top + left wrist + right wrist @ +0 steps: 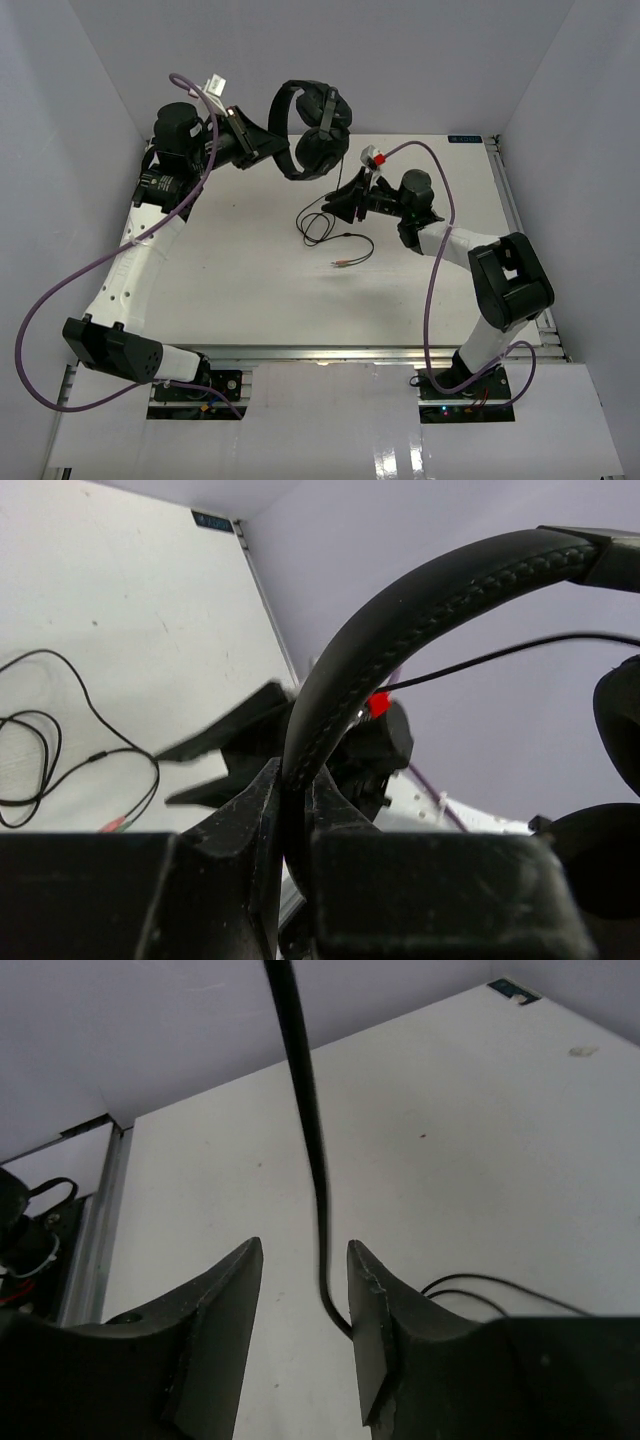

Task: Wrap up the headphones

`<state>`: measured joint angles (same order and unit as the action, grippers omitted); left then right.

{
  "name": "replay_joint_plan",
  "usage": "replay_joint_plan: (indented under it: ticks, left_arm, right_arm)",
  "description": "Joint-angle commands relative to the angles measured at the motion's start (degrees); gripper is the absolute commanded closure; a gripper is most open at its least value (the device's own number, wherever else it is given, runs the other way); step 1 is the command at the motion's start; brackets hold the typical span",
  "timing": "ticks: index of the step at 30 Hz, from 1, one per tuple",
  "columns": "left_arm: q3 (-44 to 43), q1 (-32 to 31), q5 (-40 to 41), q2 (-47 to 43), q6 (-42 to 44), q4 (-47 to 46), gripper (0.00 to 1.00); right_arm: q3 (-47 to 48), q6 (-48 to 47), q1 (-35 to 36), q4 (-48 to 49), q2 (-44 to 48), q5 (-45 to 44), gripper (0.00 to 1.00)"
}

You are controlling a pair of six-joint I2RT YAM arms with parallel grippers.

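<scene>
To the left of the headphones [312,130], the left pincer [262,150] is shut tight on the headband [400,610] and holds the whole set up in the air, clear of the counter [230,290], with the earcups [318,152] out to the right side. Just below and right of the headphones sits the right pincer [305,1260]. Its jaws are partly apart and the thin cable [308,1110] runs straight down between them, but as far as I can see it isn't pinched. Below the headphones the rest of the cable lies in loose loops on the counter, ending in the coloured plugs [340,264]. I'd say the step in hand is catching the cable close to the headphones so it can be wound round them. To do that well, the right pincer should close squarely with the cable centred between the jaws. It needs enough grip to guide the cable but not crush it, and the loops need slack. The left pincer should keep the headphones steady.
</scene>
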<state>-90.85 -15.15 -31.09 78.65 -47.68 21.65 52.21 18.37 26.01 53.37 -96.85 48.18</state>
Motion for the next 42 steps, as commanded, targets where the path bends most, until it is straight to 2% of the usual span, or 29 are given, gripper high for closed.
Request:
replay_joint_plan:
  ticks: [1,2,3,7,11,13,17,19,21,26,30,33,38,42]
  left_arm:
    - [-3.1,-0.1,6.8,-3.0,-6.4,-6.7,1.00]
    - [-2.7,-0.1,7.6,-2.9,-7.4,-7.7,1.00]
    - [-2.2,-0.1,8.5,-2.7,-8.4,-8.8,1.00]
    - [-1.3,-0.1,10.5,-1.1,-12.1,-11.2,1.00]
    - [-1.1,-0.1,17.1,0.1,-12.9,-11.1,1.00]
    - [-2.2,-0.6,23.3,2.1,-8.9,-9.6,1.00]
    - [-4.1,-2.5,36.7,5.7,-1.9,-6.3,1.00]
    - [-4.2,-4.2,40.6,7.5,0.8,-5.7,1.00]
    - [-5.1,-6.3,46.9,10.6,6.1,-5.2,1.00]
    - [-5.3,-11.7,59.7,19.2,19.5,-4.8,1.00]
    - [-2.9,-13.6,63.4,22.8,24.7,-5.3,1.00]
    - [-0.3,-14.5,63.0,24.2,27.7,-5.5,1.00]
    - [4.7,-15.2,59.0,23.9,29.0,-6.4,1.00]
    - [7.3,-15.3,60.1,22.4,31.2,-7.5,1.00]
  right_arm:
    - [-4.9,2.4,1.8,8.7,4.6,2.4,0.81]
    - [-5.0,1.5,2.4,7.1,5.2,2.6,0.88]
    - [-5.0,0.2,3.0,5.4,5.8,2.7,0.92]
    - [-4.4,-4.6,5.4,-3.8,7.5,2.3,0.92]
    - [1.1,-22.8,10.0,-25.6,9.6,-3.9,0.92]
    - [5.3,-32.3,14.7,-42.7,11.2,-13.6,0.92]
    - [12.7,-44.7,19.7,-58.5,13.0,-32.9,0.92]
    - [16.2,-50.3,22.0,-64.6,12.2,-39.6,0.92]
    - [20.8,-56.0,23.8,-70.8,10.9,-50.4,0.92]
    - [25.8,-67.6,25.0,-72.7,11.3,-72.4,0.92]
    - [25.8,-76.1,24.4,-69.7,13.1,-81.7,0.92]
    - [25.1,-80.5,22.6,-65.8,13.9,-84.4,0.92]
    - [28.5,-81.1,18.8,-63.9,15.4,-85.1,0.92]
    - [27.9,-80.3,16.3,-63.7,16.9,-82.9,0.92]
